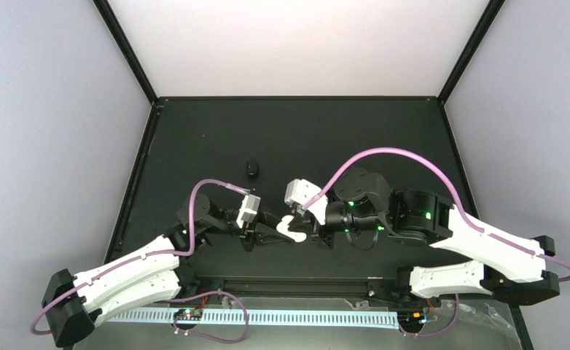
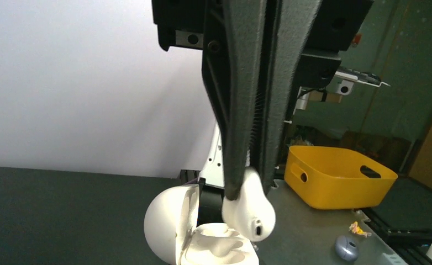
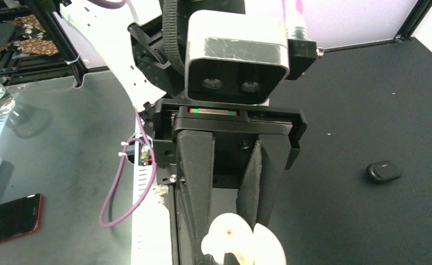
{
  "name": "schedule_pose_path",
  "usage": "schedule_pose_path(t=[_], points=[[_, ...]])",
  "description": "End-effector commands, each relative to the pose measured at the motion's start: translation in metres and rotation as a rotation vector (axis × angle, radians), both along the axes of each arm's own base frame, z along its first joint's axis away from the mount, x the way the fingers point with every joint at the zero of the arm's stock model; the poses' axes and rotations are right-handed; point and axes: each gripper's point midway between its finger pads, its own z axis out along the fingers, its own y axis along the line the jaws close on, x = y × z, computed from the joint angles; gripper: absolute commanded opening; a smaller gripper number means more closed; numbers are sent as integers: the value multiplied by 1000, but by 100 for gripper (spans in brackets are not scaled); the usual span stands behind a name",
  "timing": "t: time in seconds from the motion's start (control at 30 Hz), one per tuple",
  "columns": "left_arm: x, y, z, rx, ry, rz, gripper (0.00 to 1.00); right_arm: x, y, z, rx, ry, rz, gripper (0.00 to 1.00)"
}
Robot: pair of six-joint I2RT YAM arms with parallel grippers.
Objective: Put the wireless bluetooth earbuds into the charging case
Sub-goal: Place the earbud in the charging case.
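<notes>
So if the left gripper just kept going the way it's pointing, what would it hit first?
The white earbud pinched in the left gripper would meet the open charging case straight ahead, at its moulded seats. The gap looks small, though depth is hard to judge.

We take this for a robotics lab, built around a test cell. Plain white panels (image 1: 297, 44) on black frame posts (image 1: 125, 47) box in the black bench (image 1: 194, 138), and purple cables (image 1: 406, 154) loop along two robot arms (image 1: 486, 248). Beyond the left gripper (image 2: 248, 182), to its right, a yellow bin (image 2: 335, 176) sits on a grey worktop (image 2: 307, 232). Left of the right gripper (image 3: 227, 221) we see a red phone (image 3: 9, 218) and a small circuit board (image 3: 143, 154) with loose wiring.
</notes>
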Motion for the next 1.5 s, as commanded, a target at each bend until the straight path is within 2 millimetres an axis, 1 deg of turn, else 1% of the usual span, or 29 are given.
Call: schedule_pose_path(t=[0.0, 0.23, 0.4, 0.6, 0.97, 1.03, 1.13, 1.33, 1.43, 1.47], points=[[-8, 7, 19, -56, -47, -24, 2, 9, 4, 16, 46, -53, -47, 1], [-11, 9, 21, -59, -51, -32, 2, 8, 10, 10, 27, -59, -43, 1], [-10, 10, 22, -60, -48, -18, 2, 6, 14, 10, 23, -57, -44, 1], [-8, 11, 23, -61, -43, 2, 2, 8, 16, 3, -7, -44, -70, 1], [-8, 14, 26, -71, -53, 19, 2, 3, 24, -5, -39, 3, -70, 1], [-8, 14, 25, -69, -53, 20, 2, 3, 24, 0, -23, 9, -74, 2], [-8, 15, 23, -68, -52, 25, 2, 4, 22, 10, 5, 11, -86, 8], [-8, 17, 21, -67, -52, 33, 2, 2, 16, 36, 71, 28, -97, 20], [-8, 18, 20, -66, -52, 37, 1, 1, 11, 49, 101, 36, -103, 28], [-8, 18, 20, -66, -52, 39, 1, 2, 7, 56, 121, 37, -109, 31]])
